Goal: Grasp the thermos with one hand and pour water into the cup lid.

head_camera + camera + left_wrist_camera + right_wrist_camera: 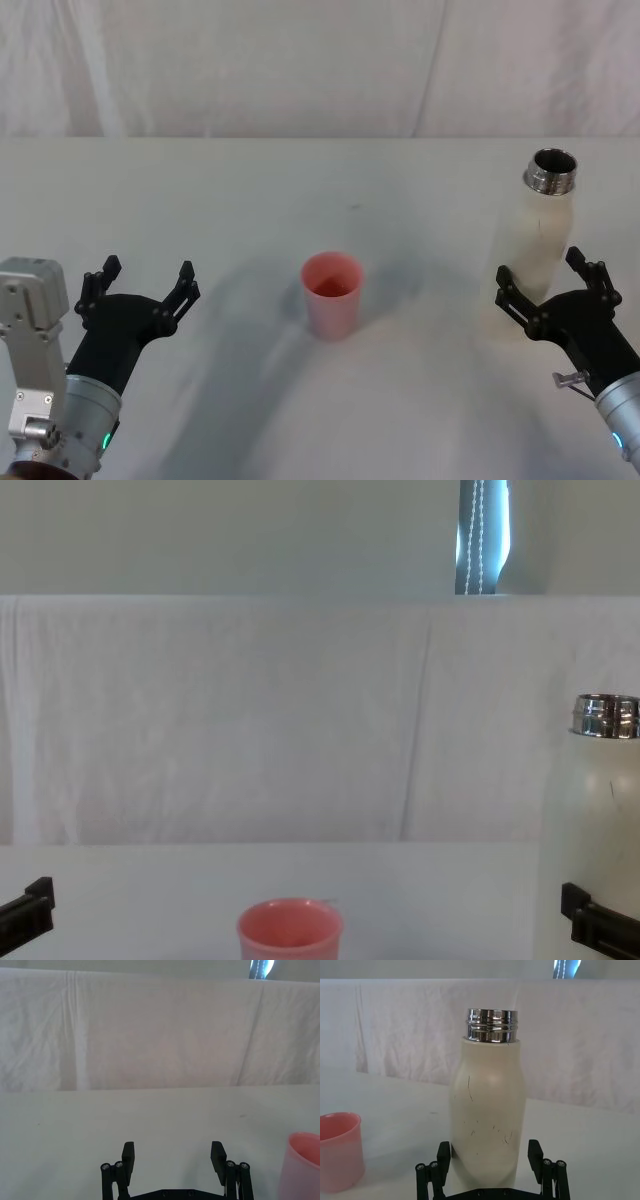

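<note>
White cloth hangs behind the table (200,190), with the cup lid (332,294) dead center and the thermos (537,230) upright at 3 o'clock. Right gripper (552,281) is spread wide around its base, the left gripper (140,283) open, idle at 8 o'clock. Grabbing that low could tip the uncapped bottle, imo.

I count one tall white thermos (537,235), sitting right between the open fingers of the right claw (552,281). One little pink cup lid (332,294) stands between the claws. There are two black claws; the left claw (140,285) holds nothing.
</note>
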### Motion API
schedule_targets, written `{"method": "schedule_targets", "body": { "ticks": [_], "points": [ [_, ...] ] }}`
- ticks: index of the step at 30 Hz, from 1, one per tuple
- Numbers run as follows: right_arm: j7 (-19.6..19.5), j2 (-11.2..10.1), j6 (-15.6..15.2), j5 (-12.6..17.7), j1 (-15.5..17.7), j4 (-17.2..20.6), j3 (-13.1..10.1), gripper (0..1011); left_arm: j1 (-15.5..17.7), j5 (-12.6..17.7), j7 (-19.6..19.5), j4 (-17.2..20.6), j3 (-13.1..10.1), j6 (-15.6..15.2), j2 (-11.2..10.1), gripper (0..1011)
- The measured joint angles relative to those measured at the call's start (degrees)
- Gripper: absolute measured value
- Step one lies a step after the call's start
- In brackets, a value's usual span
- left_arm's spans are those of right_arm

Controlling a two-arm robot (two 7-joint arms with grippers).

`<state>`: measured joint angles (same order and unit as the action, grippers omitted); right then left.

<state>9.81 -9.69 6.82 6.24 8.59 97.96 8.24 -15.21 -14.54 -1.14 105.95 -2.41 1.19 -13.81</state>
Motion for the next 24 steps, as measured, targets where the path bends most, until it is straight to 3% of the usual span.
{"method": "schedule_targets", "body": {
  "ticks": [13, 24],
  "points": [
    [-0.3, -0.4, 0.9, 0.0, 3.2, 2.2, -1.0, 1000, 0.0, 0.0, 0.0, 0.0, 0.0, 0.0, 0.0, 1001],
    [-0.1, -0.6, 2.1, -1.0, 5.4, 3.4, -0.6, 1000, 0.0, 0.0, 0.0, 0.0, 0.0, 0.0, 0.0, 1001]
  ]
}}
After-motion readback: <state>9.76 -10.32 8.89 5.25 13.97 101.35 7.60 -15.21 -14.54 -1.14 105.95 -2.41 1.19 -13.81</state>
